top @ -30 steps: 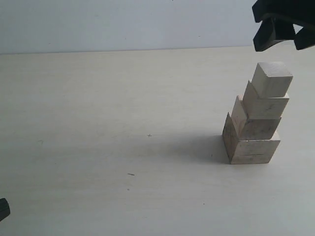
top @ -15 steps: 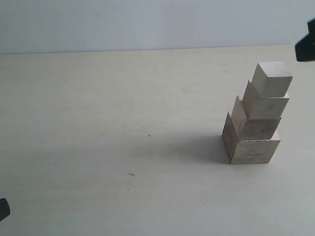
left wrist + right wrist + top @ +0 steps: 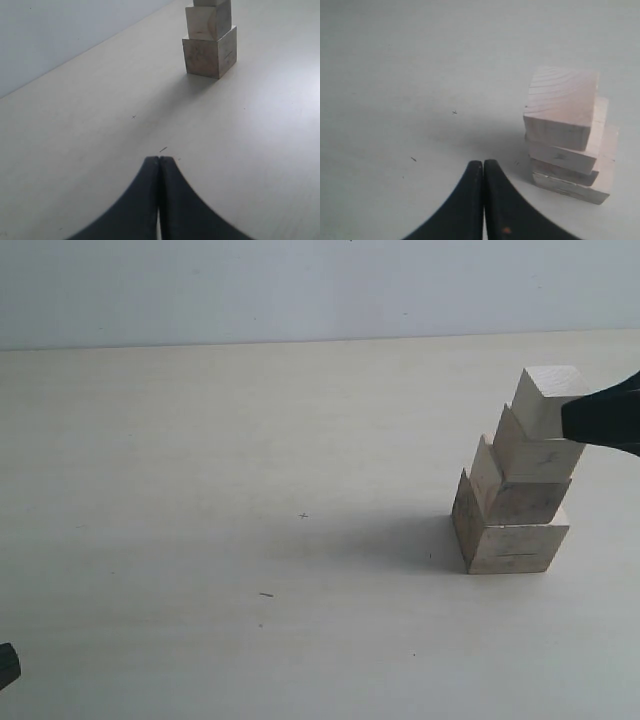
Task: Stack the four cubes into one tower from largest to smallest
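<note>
The four cubes stand as one tower (image 3: 515, 480) on the right of the pale table, largest cube (image 3: 505, 540) at the base and smallest cube (image 3: 545, 395) on top, each step shifted a little. The tower also shows in the left wrist view (image 3: 210, 42) and the right wrist view (image 3: 567, 135). My right gripper (image 3: 568, 420) comes in from the right edge at the height of the top cube, shut and empty (image 3: 483, 162), partly covering that cube's right side. My left gripper (image 3: 159, 158) is shut and empty, low over the table far from the tower.
The table (image 3: 250, 540) is bare apart from small dark specks (image 3: 266, 594). A pale wall (image 3: 250, 290) runs along the back edge. A dark bit of the left arm (image 3: 6, 665) shows at the bottom left corner.
The right gripper, open above the tower a second ago, left to the upper right, then came back in at the right edge, lower and shut. The tower has not moved.
</note>
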{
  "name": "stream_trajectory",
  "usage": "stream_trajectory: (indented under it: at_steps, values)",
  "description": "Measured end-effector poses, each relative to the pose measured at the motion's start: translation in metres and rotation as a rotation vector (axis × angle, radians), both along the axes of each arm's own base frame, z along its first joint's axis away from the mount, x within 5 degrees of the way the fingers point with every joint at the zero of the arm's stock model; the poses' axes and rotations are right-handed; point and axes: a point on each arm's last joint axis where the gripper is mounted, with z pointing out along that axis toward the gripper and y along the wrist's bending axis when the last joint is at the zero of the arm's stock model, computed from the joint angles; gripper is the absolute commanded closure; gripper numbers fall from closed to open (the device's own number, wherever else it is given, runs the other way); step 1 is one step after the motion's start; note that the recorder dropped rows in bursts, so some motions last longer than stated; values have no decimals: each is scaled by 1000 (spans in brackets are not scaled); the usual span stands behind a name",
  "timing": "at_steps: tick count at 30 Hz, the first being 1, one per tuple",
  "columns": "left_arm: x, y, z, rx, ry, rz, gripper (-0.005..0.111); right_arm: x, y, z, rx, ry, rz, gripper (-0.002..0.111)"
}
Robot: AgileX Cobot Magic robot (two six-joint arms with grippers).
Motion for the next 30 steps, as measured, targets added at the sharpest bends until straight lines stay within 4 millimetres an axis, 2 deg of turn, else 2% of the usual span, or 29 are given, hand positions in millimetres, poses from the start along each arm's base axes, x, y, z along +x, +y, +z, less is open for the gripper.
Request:
stream_trajectory:
  at_steps: [5, 24, 30]
  values:
    - [0, 0, 0, 0, 0, 0, 107, 16, 3, -12, -9, 38, -13, 108]
    - [0, 0, 0, 0, 0, 0, 107, 20, -2, -13, -104, -6, -6, 108]
    - [0, 0, 0, 0, 0, 0, 107, 28, -1, -21, -119, 33, -4, 108]
